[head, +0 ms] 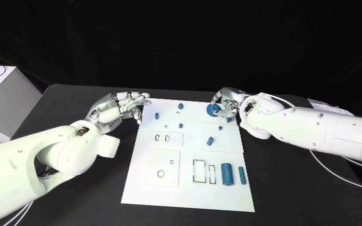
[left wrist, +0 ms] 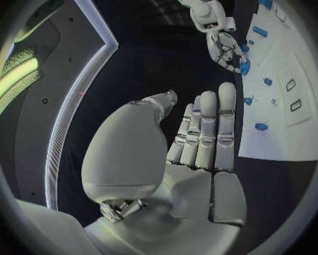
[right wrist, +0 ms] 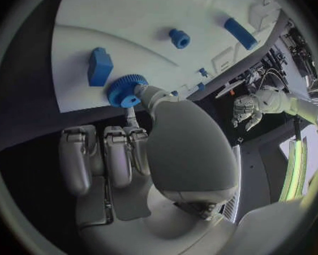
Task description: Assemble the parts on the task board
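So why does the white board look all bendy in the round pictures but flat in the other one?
In both wrist views a fisheye lens curves straight edges, so the board bulges in the right wrist view and bows in the left wrist view. The head view has no such bending, so it looks flat there. The blue gear held by the right robot hand is truly bigger than most of the other blue parts.

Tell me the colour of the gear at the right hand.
Blue. The gear, touched by the right hand, shows best in the right wrist view.

Black table (head: pixel 75 100), grey-white box (head: pixel 11 98) at its left edge
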Controlling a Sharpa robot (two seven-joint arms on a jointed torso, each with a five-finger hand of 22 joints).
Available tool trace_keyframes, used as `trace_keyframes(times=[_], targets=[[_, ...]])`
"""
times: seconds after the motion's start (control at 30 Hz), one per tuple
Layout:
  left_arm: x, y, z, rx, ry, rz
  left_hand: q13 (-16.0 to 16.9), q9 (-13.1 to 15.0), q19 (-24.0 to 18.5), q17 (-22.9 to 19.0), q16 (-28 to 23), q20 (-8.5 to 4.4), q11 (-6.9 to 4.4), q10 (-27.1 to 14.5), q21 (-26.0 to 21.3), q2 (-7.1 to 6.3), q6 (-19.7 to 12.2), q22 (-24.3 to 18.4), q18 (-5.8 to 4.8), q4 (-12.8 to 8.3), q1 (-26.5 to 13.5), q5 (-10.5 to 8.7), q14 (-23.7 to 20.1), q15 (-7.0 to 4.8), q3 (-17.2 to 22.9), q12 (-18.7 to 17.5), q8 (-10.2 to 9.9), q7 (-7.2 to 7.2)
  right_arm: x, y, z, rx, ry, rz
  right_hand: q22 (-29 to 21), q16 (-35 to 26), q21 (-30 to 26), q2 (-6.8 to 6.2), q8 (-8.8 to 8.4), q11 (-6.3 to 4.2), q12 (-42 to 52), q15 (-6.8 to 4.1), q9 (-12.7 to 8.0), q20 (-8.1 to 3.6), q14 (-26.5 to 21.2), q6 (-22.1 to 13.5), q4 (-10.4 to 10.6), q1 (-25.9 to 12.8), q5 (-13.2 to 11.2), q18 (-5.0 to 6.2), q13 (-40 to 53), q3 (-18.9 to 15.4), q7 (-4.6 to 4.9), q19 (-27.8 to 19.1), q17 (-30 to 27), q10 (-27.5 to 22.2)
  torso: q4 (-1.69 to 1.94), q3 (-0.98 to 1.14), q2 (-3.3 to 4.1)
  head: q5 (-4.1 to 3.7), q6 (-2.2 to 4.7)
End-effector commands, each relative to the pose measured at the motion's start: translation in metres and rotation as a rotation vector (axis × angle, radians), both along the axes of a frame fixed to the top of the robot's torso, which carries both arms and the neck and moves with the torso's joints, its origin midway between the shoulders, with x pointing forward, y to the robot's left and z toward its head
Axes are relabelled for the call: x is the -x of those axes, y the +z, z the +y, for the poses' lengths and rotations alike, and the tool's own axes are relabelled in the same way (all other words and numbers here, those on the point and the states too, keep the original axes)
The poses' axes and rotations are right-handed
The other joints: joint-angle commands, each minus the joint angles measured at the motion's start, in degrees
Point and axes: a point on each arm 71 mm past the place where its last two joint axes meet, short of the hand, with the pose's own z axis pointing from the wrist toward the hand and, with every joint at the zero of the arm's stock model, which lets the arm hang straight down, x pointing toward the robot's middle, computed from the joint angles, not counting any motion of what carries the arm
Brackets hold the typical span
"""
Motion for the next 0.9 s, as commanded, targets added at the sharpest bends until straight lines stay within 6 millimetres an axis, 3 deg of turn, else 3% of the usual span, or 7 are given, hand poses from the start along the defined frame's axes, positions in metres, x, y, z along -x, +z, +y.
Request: trace_keyframes(times=[0.03, 0.33, 0.43, 0.57, 0.67, 0.77, 0.9], targets=[[0.0, 0.001, -0.002, 0.012, -0.02, -0.001, -0.1, 0.1, -0.5, -0.1, -0.3, 0.1, 0.04, -0.5, 0.2, 0.53, -0.5, 0.1, 0.89, -0.1, -0.1, 0.24, -0.4, 0.06, 0.4, 0.0, 0.0, -0.02, 0.003, 0.006, 0.009, 0.043, 0.053, -0.106, 12.6, 0.2, 0.3, -0.17, 0.77, -0.52, 0.2, -0.39, 0.2, -0.4, 6.1, 2.3, -0.1, -0.6, 0.0, -0.58, 15.1, 0.4, -0.73, 4.9, 15.1, 6.0, 0.07, -0.03, -0.04, 0.03, 0.17], [0.0, 0.001, -0.002, 0.011, -0.02, 0.001, -0.1, 0.1, -0.7, -0.1, -0.4, 0.13, 0.08, -0.6, 0.4, 0.61, -0.6, 0.2, 0.9, -0.2, 0.0, 0.22, -0.5, 0.09, 0.7, 0.1, 0.0, 0.0, 0.016, 0.02, 0.039, 0.07, 0.132, -0.226, 13.5, 0.2, 1.1, -1.44, 0.89, -0.74, 0.2, -0.7, 0.2, -0.68, 6.1, 2.8, -0.9, -1.6, -0.5, -0.83, 15.1, 1.2, -0.99, 5.4, 15.1, 6.0, 0.01, -0.05, -0.03, 0.09, 0.51], [0.0, 0.001, -0.003, 0.011, -0.023, 0.002, -0.1, 0.1, -0.7, -0.1, -0.4, 0.13, 0.08, -0.6, 0.4, 0.61, -0.6, 0.2, 0.9, -0.2, 0.0, 0.22, -0.5, 0.09, 0.7, 0.1, 0.0, 0.0, 0.02, 0.023, 0.058, 0.078, 0.172, -0.256, 13.7, 0.2, 1.3, -1.6, 0.89, -0.78, 0.2, -0.73, 0.2, -0.72, 6.1, 2.9, -1.0, -1.7, -0.6, -0.88, 15.1, 1.3, -1.01, 5.5, 15.1, 6.0, -0.01, -0.07, -0.02, 0.18, 0.53], [0.0, 0.001, -0.004, 0.012, -0.028, 0.003, -0.1, 0.1, -0.7, -0.1, -0.4, 0.14, 0.08, -0.6, 0.5, 0.59, -0.6, 0.2, 0.9, -0.3, 0.0, 0.22, -0.5, 0.1, 0.7, 0.1, 0.0, 0.0, 0.024, 0.024, 0.084, 0.086, 0.221, -0.273, 13.8, 0.2, 1.3, -1.68, 0.88, -0.79, 0.2, -0.74, 0.2, -0.74, 6.1, 2.9, -1.0, -1.7, -0.6, -0.9, 15.1, 1.4, -1.01, 5.5, 15.1, 6.0, 0.11, -0.03, 0.0, 0.12, 0.53], [0.0, 0.001, -0.006, 0.014, -0.033, 0.003, -0.1, 0.1, -0.7, -0.1, -0.4, 0.14, 0.08, -0.6, 0.5, 0.59, -0.6, 0.2, 0.9, -0.3, 0.0, 0.22, -0.5, 0.1, 0.7, 0.1, 0.0, 0.0, 0.024, 0.022, 0.101, 0.091, 0.247, -0.272, 13.9, 0.2, 1.4, -1.74, 0.88, -0.79, 0.2, -0.76, 0.2, -0.75, 6.1, 2.9, -1.1, -1.8, -0.6, -0.92, 15.1, 1.4, -1.03, 5.5, 15.1, 6.0, 0.26, -0.15, -0.08, -0.06, 0.65], [0.0, 0.001, -0.008, 0.016, -0.038, 0.003, -0.1, 0.1, -0.7, -0.1, -0.4, 0.14, 0.08, -0.6, 0.5, 0.59, -0.6, 0.2, 0.9, -0.3, 0.0, 0.22, -0.5, 0.1, 0.7, 0.1, 0.0, 0.0, 0.025, 0.018, 0.113, 0.095, 0.261, -0.266, 13.9, 0.2, 1.4, -1.75, 0.88, -0.8, 0.2, -0.76, 0.2, -0.76, 6.1, 2.9, -1.1, -1.8, -0.6, -0.92, 15.1, 1.5, -1.04, 5.5, 15.1, 6.0, 0.5, -0.25, -0.06, -0.04, 0.63], [0.001, 0.001, -0.009, 0.016, -0.041, 0.005, -0.1, 0.2, -0.7, -0.1, -0.4, 0.14, 0.07, -0.6, 0.5, 0.55, -0.6, 0.2, 0.9, -0.3, 0.1, 0.22, -0.5, 0.1, 0.8, 0.2, 0.0, -0.01, 0.023, 0.014, 0.122, 0.101, 0.267, -0.259, 13.9, 0.2, 1.4, -1.76, 0.85, -0.81, 0.2, -0.76, 0.2, -0.77, 6.1, 2.9, -1.1, -1.8, -0.6, -0.93, 15.1, 1.5, -1.04, 5.6, 15.1, 6.0, 0.64, -0.23, 0.06, 0.0, 0.59]])
